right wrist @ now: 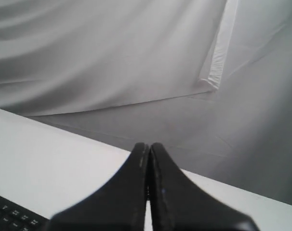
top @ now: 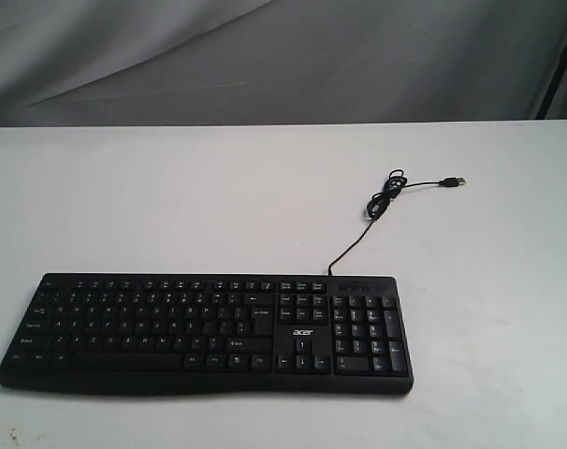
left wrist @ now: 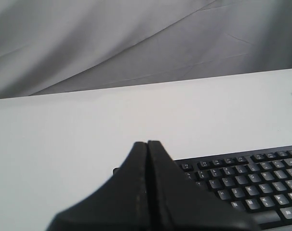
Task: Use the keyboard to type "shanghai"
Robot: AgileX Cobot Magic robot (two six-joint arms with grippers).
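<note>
Seemingly nothing typed yet: keyboard (top: 171,327) untouched on worktop (top: 265,187), both arms' jaws pressed together, clear of it.

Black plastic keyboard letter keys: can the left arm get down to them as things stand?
Probably yes. The shut left gripper hangs near the black plastic keyboard; nothing lies on it, and its thin black cable trails away behind.

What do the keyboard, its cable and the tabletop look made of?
The wide black full-size keyboard: apparently matt moulded plastic, dull, with white printed legends. Its thin black cable: probably flexible rubbery sheathing, since it coils loosely. The white table: smooth, matt, perhaps laminate; the look leaves it open.
</note>
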